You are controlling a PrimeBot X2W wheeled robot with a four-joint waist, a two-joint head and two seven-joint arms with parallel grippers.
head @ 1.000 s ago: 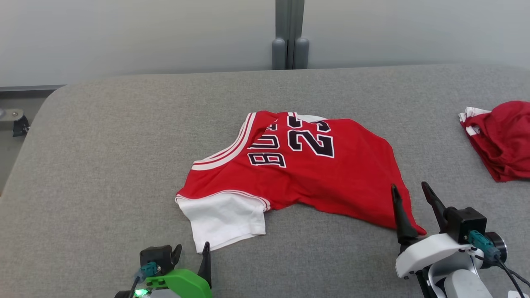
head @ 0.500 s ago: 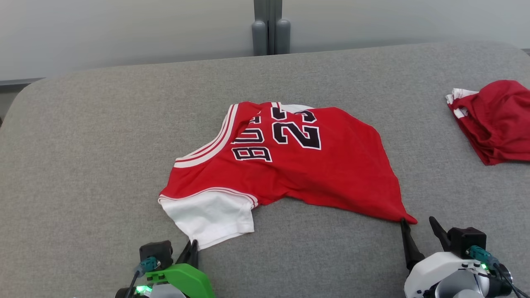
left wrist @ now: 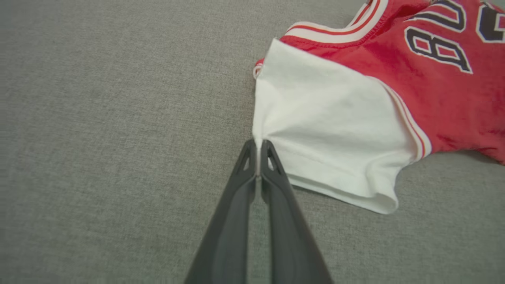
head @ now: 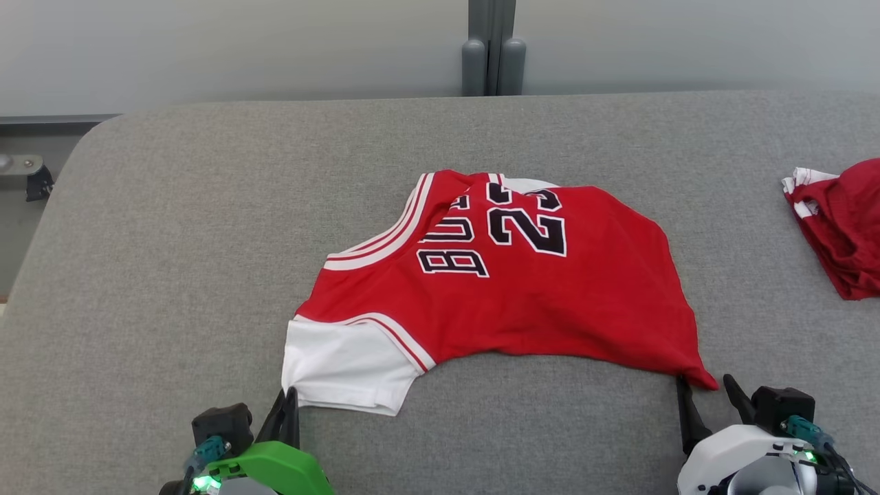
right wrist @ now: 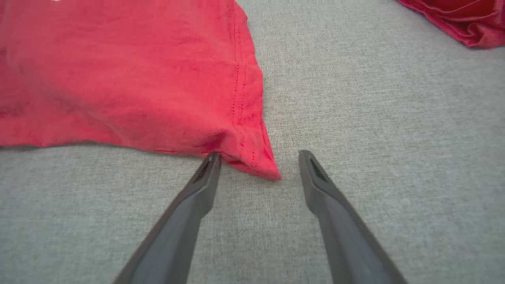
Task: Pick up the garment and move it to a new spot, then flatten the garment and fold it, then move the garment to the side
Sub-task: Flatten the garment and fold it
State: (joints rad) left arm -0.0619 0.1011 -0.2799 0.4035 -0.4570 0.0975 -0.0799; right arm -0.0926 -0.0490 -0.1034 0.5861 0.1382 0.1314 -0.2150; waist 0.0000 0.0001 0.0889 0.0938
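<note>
Head view: the garment, a red jersey with black lettering and a white sleeve, lies spread at the centre of the grey tabletop; the left claw sits at 7 o'clock, its fingers pressed together at the sleeve's near-left corner; the right claw sits at 5 o'clock, released, its two fingers either side of the red hem corner; a second red cloth lies bunched at 3 o'clock, well apart from the garment; a grey post stands at 12 o'clock beyond the tabletop.

Left wrist view: the left claw is clenched on the sleeve's corner, the white fabric puckering to a point between the tips; the garment's red body runs off toward 2 o'clock.

Right wrist view: the right claw stands wide; the left fingertip touches the garment's edge, while the right one rests on bare tabletop just beside the corner; the red cloth shows at 1 o'clock.
</note>
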